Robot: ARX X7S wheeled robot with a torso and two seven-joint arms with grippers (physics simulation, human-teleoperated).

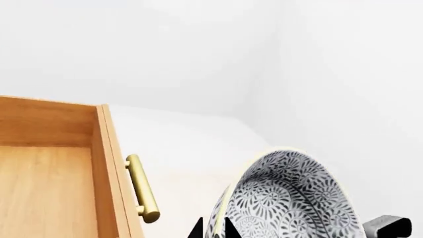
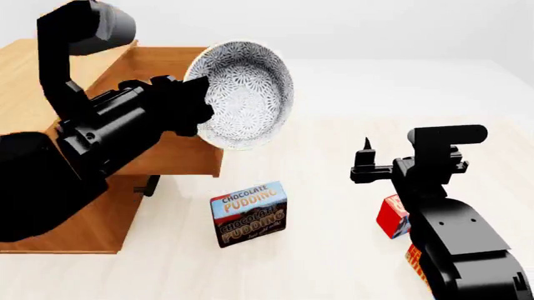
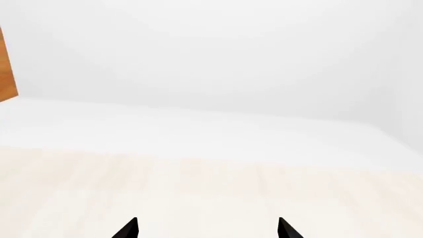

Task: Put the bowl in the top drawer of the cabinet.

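Nearest, the right gripper point(image 2: 364, 164) hangs spread and empty over the floor beside two red boxes point(image 2: 392, 216), with one chocolate pudding box point(image 2: 249, 212) further left. Beyond, the left gripper point(image 2: 194, 103) is clamped on the rim of the one bowl point(image 2: 244, 94), tipped on edge and held in the air just outside the front of the top drawer point(image 1: 49, 168), near its brass handle point(image 1: 140, 187). That drawer is pulled out and bare inside (opening done, I'd judge), so carrying over, lowering and letting go remain; one cabinet point(image 2: 34, 81), lower drawer mostly hidden.
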